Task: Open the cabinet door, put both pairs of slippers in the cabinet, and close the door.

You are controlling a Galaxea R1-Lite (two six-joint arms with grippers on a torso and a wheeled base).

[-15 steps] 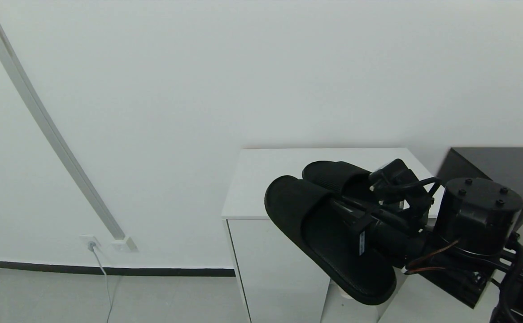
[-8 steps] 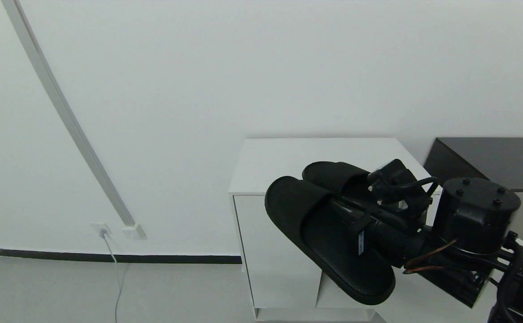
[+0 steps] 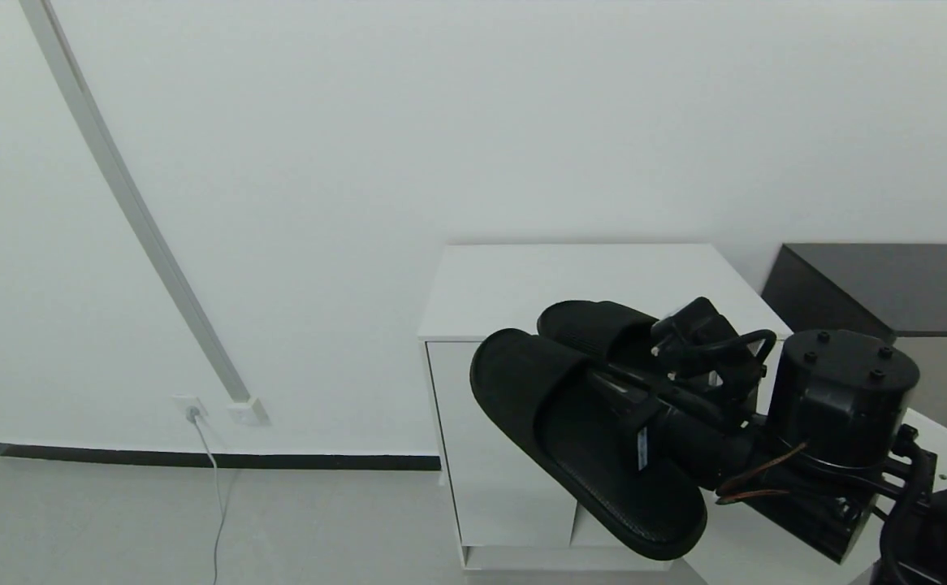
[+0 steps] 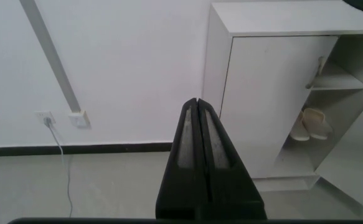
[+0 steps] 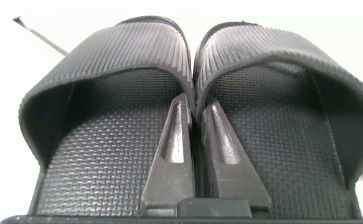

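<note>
On the far left a pale strip runs slantwise down the white wall to a socket, and a thin cable drops from the socket to the grey floor. A black skirting line marks the foot of the wall.

The left gripper hangs above the floor, facing the wall and the left front of the cabinet. Its two fingers are pressed flat together with nothing between them.

Right of centre, against the far wall, stands the white cabinet. Its left front panel is shut. The right half is open in the left wrist view, showing shelves. A pale pair of slippers lies side by side on a lower shelf inside.

Nearer than the cabinet, the black slippers are held in the air, side by side and tilted. Their toes point up and to the far left, and their heels are lower and nearer. The right gripper reaches in under the straps from the heel end and pinches the two touching inner edges together. One finger lies in each footbed.

At the far right, just beside the cabinet, is a dark grey surface.
</note>
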